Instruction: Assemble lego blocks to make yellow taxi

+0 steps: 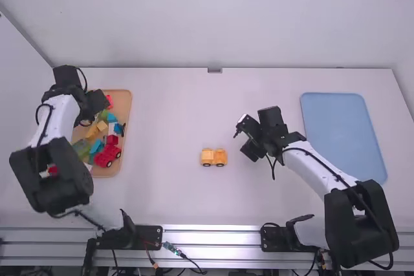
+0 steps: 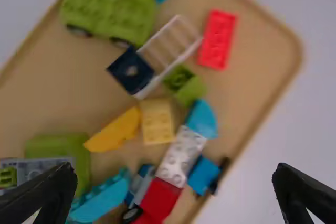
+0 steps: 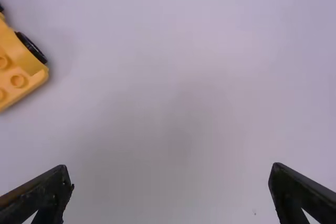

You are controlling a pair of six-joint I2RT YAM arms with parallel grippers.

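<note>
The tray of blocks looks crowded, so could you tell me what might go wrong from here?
The open left hand could catch a neighbour, since the pale yellow block lies close beside the orange piece.
The yellow wheeled base stands unheld, so pressing a block onto it might roll it away.

Robotics lab, 2 mounted arms point(image 1: 313, 167), metal rail point(image 1: 210, 232)

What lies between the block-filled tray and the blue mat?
The high view shows the yellow car, then, nearer the mat, the right arm with its open hand.
</note>
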